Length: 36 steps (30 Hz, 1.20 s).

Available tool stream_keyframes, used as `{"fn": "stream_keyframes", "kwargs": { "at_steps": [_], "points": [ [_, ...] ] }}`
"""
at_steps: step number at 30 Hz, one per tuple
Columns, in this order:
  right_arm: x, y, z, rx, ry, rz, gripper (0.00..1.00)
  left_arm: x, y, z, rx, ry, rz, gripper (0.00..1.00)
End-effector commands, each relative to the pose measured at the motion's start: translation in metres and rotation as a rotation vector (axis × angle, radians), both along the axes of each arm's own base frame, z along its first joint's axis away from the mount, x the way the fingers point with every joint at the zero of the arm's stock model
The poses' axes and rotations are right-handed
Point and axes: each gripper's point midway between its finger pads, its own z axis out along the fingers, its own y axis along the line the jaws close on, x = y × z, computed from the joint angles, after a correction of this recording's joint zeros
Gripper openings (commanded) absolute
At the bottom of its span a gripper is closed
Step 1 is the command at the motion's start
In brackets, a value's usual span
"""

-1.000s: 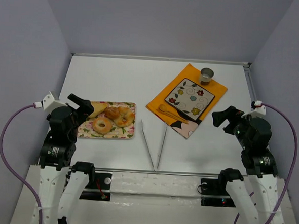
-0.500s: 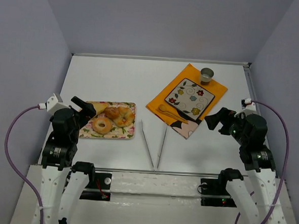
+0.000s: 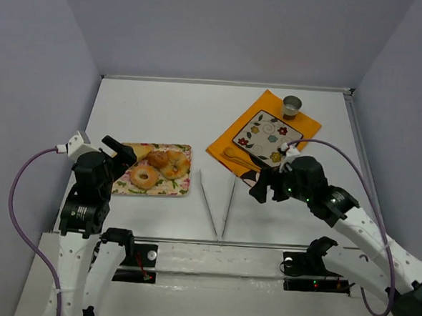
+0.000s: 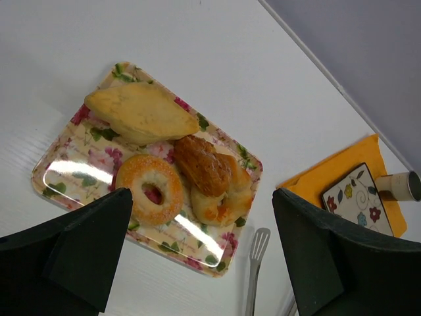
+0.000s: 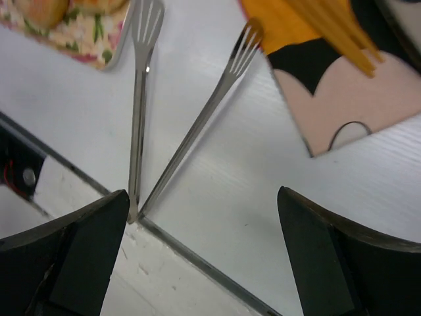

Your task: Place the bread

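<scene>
The bread, a golden-tan ring (image 3: 145,176) (image 4: 150,189), lies on the floral tray (image 3: 182,188) (image 4: 59,174) at the left, beside two darker pastries (image 3: 165,162) (image 4: 212,174) and a pale wedge (image 4: 138,112). Metal tongs (image 3: 217,200) (image 5: 172,125) lie open in a V on the table between the tray and the orange napkin. My left gripper (image 3: 121,155) (image 4: 200,260) is open and empty at the tray's left end, above the table. My right gripper (image 3: 265,186) (image 5: 204,257) is open and empty, just right of the tongs and above them.
An orange napkin (image 3: 230,141) (image 5: 279,23) carries a flowered square plate (image 3: 267,136), wooden utensils (image 3: 243,160) and a small metal cup (image 3: 292,105). A black and pink print covers the napkin's near corner. The table's near metal edge (image 5: 217,266) lies nearer to me than the right gripper.
My right arm has swung left and forward, from the right side of the table to beside the tongs. The left arm has shifted only slightly.
</scene>
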Motion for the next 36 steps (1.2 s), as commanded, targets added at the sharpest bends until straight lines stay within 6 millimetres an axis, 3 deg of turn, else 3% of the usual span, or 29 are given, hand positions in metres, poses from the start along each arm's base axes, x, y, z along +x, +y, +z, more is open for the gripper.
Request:
{"fn": "stream_keyframes", "kwargs": {
  "at_steps": [1,4,8,13,18,26,36],
  "points": [
    [0.006,0.036,-0.002,-0.110,-0.035,0.034,1.00,0.004,-0.003,-0.003,0.010,0.010,-0.023,0.99],
    [-0.009,0.060,-0.030,-0.206,0.025,0.094,1.00,0.004,-0.004,-0.006,0.010,0.018,-0.028,0.99],
    [-0.027,0.083,-0.047,-0.291,0.021,0.127,1.00,0.004,-0.004,-0.005,0.010,0.015,-0.032,0.99],
    [-0.048,0.108,-0.063,-0.318,0.054,0.117,1.00,0.003,-0.005,-0.005,0.007,0.010,-0.035,0.99],
    [-0.056,0.135,-0.068,-0.292,0.026,0.108,1.00,0.001,-0.004,-0.001,0.003,-0.014,-0.029,0.99],
    [-0.054,0.154,-0.089,-0.328,0.028,0.013,1.00,0.002,-0.004,-0.003,0.005,0.003,-0.028,0.99],
    [-0.042,0.154,-0.123,-0.384,0.031,-0.128,1.00,0.001,-0.004,-0.003,0.005,0.000,-0.031,0.99]
  ]
}}
